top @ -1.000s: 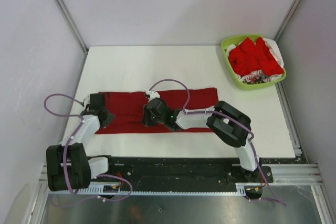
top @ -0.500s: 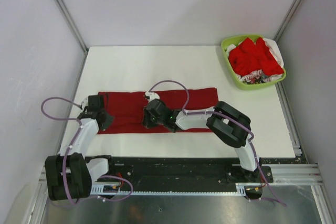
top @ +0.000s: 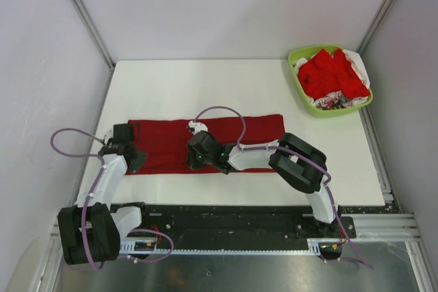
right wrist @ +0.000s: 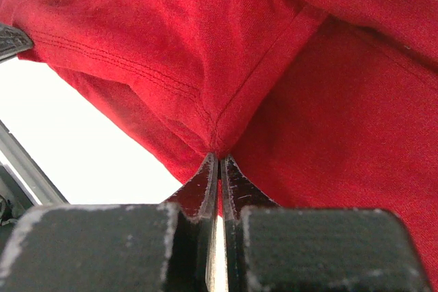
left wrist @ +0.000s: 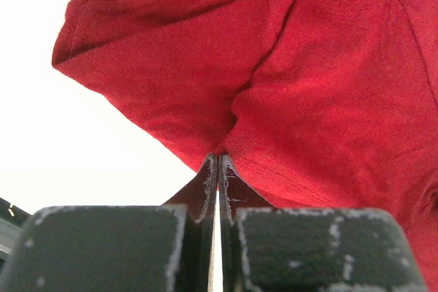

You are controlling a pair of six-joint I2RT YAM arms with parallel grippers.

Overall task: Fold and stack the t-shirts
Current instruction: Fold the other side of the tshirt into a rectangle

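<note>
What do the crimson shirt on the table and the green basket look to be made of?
The shirt: soft matte knit cloth, probably cotton jersey. It shows a fine fuzzy texture, stitched hems and seams, and limp folds. The basket: apparently moulded plastic. It is smooth, one even lime colour, with a rounded rigid rim, though it is too small here to be sure of the finish.

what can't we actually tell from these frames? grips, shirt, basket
1. Top view: own wrists hide the fingertips of the left gripper and right gripper; only the wrist views show them shut on the crimson t-shirt.
2. Top view: the right arm covers part of the shirt's near edge.
3. Wrist views: top and right frame edges cut the shirt off.
4. Top view, green basket: heaped shirts overlap, too small to count.
</note>
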